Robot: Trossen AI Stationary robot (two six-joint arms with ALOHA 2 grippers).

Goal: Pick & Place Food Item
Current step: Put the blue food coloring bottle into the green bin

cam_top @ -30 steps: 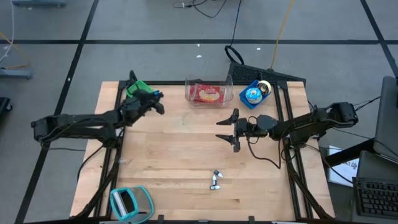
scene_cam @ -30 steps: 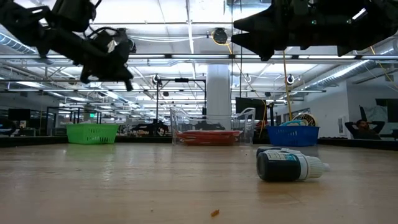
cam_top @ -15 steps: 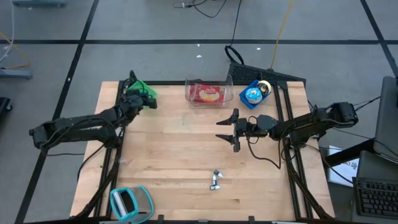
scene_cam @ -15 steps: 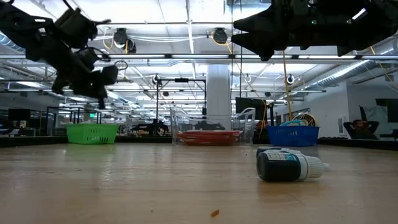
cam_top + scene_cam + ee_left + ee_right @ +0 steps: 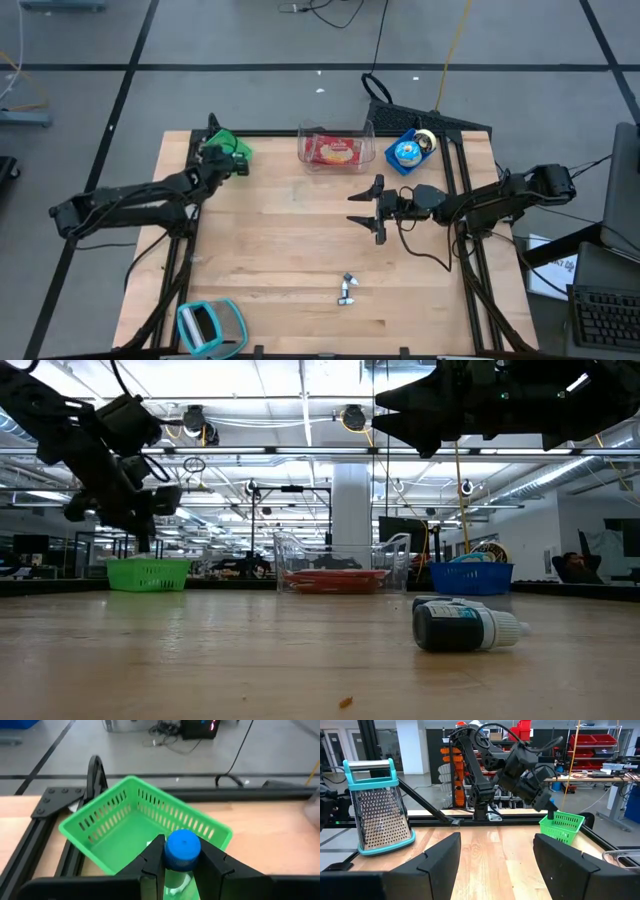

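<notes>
My left gripper is shut on a small bottle with a blue cap, which I take for the food item. It hangs at the table's far left, just short of and above the green slotted basket, also seen in the high view. From the low view my left gripper hangs above the green basket. My right gripper hovers open over the middle of the table, nothing between its fingers. My left gripper pinches the bottle between its two fingers, just under the blue cap at its neck. The fingers slant down toward the table's far left corner. The bottle is lifted clear, cap end pointing up; its pale body shows below the cap between the fingers.
A clear tub with a red packet and a blue basket stand along the far edge. A dark dropper bottle lies near the front middle. A teal grater sits at the near left corner. Black rails run along both table sides.
My left gripper has carried the bottle toward the table's far left corner and down to the green basket. It has tipped from nearly level to slanting downward. Its hold on the bottle stays the same.
</notes>
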